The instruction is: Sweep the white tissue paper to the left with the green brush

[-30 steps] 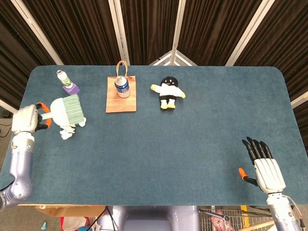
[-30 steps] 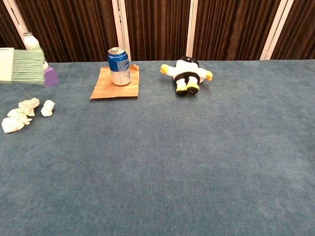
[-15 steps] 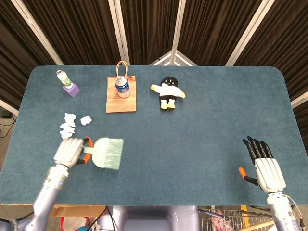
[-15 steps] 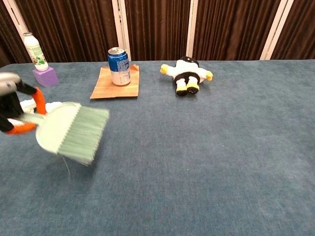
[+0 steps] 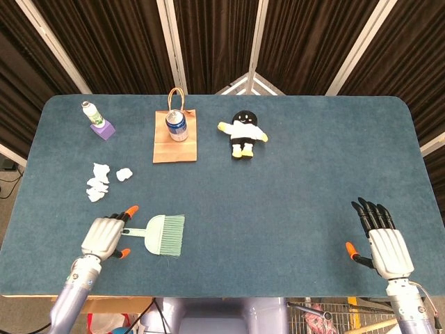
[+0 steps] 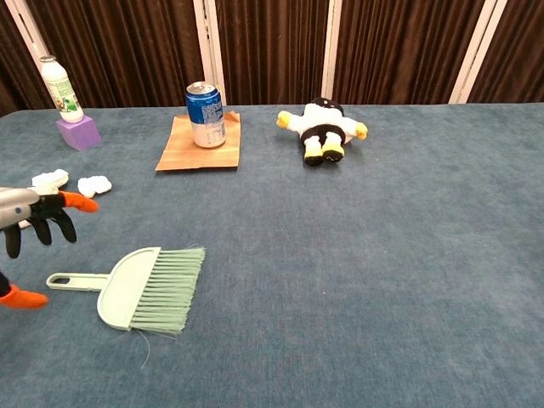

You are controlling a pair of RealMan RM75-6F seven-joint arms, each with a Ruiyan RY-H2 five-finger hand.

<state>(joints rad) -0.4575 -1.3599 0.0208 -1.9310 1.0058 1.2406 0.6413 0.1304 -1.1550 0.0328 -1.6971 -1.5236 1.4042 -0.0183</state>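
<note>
Half a second ago the left hand (image 5: 104, 236) carried the brush (image 5: 161, 234) above the near-left part of the table (image 5: 292, 195); now the brush lies flat on the cloth and the hand has let go, its fingers spread apart just behind the handle, holding nothing. A second ago the brush was up by the tissue (image 5: 99, 182), at the far-left side. So the sweep looks finished: the white scraps sit in a loose cluster near the left edge, well left of the paper bag (image 5: 174, 136) and can (image 5: 176, 125), and the tool has been set down (a judgement from how things lie, not something shown). The brush rests near the front edge, towards the left, well apart from the tissue. Its long axis runs roughly left to right across the table, the thin handle pointing left at the hand and the green bristles fanning out to the right; in the chest view the bristle end angles slightly towards the camera. The right hand (image 5: 384, 245) lies open and empty at the near-right corner, palm down, taking no part.
</note>
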